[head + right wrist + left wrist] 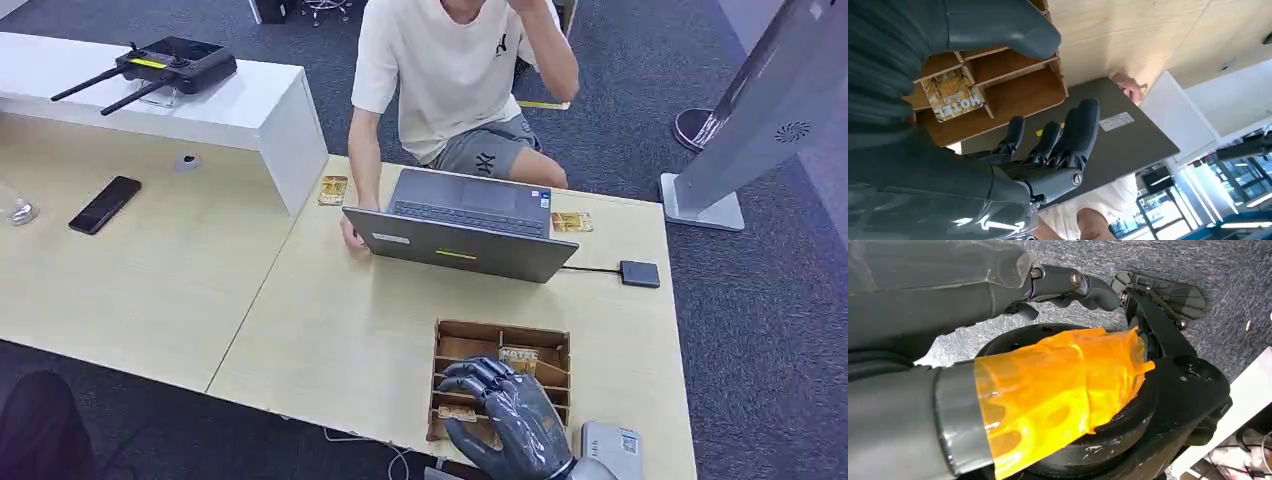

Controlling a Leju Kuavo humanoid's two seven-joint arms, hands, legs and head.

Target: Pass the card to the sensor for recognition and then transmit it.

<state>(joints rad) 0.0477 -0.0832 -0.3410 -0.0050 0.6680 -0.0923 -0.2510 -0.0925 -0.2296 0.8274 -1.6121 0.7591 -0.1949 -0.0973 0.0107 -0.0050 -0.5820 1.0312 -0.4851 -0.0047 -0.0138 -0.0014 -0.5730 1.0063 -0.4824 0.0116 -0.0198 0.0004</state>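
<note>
Right robot hand [507, 415] empty, fingers apart, partly hiding card rack [455, 340]; left unclear.

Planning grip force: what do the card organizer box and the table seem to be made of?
The organizer box looks like thin unfinished plywood: brown, matte, slotted dividers with darker cut edges. The table looks like pale wood-grain laminate, smooth with a slight sheen; its core cannot be told.
</note>
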